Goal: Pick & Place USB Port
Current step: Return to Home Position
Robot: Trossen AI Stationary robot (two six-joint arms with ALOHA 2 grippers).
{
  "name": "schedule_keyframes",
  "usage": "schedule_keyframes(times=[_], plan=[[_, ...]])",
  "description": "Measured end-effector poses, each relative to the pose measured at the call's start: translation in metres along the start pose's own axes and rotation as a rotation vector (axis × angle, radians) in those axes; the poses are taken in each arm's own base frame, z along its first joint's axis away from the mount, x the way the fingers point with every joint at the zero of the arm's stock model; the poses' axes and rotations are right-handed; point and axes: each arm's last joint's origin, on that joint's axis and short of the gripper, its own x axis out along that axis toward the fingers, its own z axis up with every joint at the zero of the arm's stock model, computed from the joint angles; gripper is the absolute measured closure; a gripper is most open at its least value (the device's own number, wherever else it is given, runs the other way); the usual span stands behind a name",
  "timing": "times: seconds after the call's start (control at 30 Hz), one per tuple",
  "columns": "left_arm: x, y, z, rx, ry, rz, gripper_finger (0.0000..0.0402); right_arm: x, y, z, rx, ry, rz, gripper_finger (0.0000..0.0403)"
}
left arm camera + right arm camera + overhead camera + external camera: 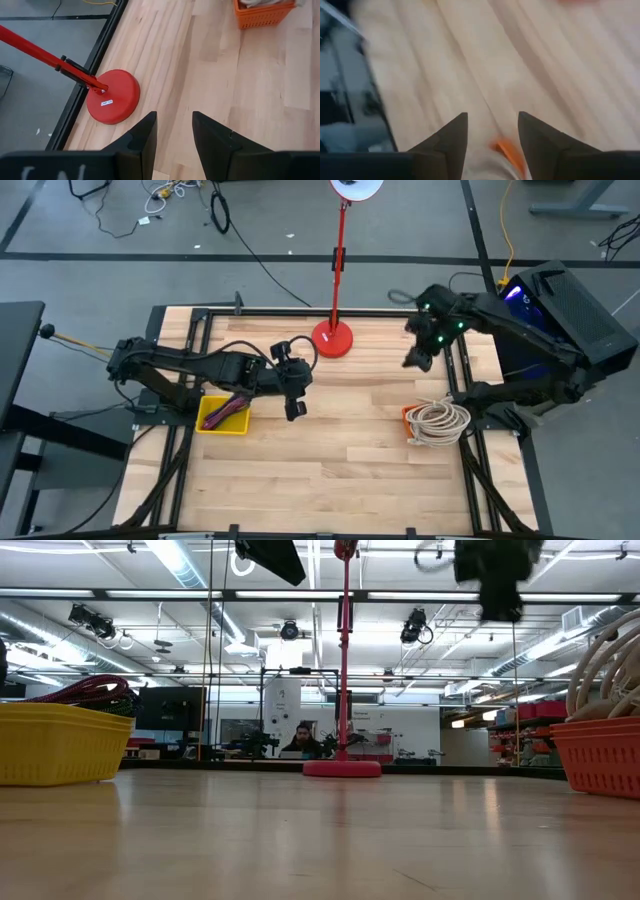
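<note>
In a workshop of strip lights and benches lies the pale wooden table [330, 470], seen from above with both arms over it. The left gripper [295, 405] hangs just off the table's centre towards 10 o'clock, its fingers parted with only bare wood between them. The right gripper [415, 360] hangs at about 2 o'clock, fingers likewise spread and carrying nothing. Outward from the left tool, the red stand base [332, 338] sits at 12 o'clock, near the far edge, and the yellow bin [212, 426] at 9 o'clock holds dark red cables [228, 410]. Outward from the right tool, the orange bin [600, 755] at 3 o'clock holds a pale coiled cable [437, 420], its loops rising above the rim. No separate USB part can be made out. With the table bare between the bins, the sorting looks done, and what remains is a clean retreat. Each arm would do best to rise first and then fold back. The left should keep its wrist away from the stand's pole. The right should draw away from the bin's side, so no finger catches a raised loop.
</note>
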Motion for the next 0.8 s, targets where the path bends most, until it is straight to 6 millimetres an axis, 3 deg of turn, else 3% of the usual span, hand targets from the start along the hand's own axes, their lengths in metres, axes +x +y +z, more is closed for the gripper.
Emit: schedule_keyframes(times=[0.27, 0.43, 0.53, 0.8], plan=[[-0.024, 0.018, 0.010, -0.051, -0.123, -0.025, 0.0271, -0.054, 0.075, 0.039, -0.326, -0.613, 0.324, 0.0229], [-0.054, 0.034, 0.017, -0.100, -0.258, -0.044, 0.0271, -0.070, 0.128, 0.040, -0.548, -0.883, 0.569, 0.0229], [-0.073, 0.044, 0.017, -0.119, -0.323, -0.081, 0.0271, -0.066, 0.155, 0.031, -0.641, -0.921, 0.653, 0.0229], [-0.110, 0.065, 0.003, -0.135, -0.386, -0.139, 0.0271, -0.032, 0.209, -0.002, -0.774, -0.829, 0.701, 0.0229]])
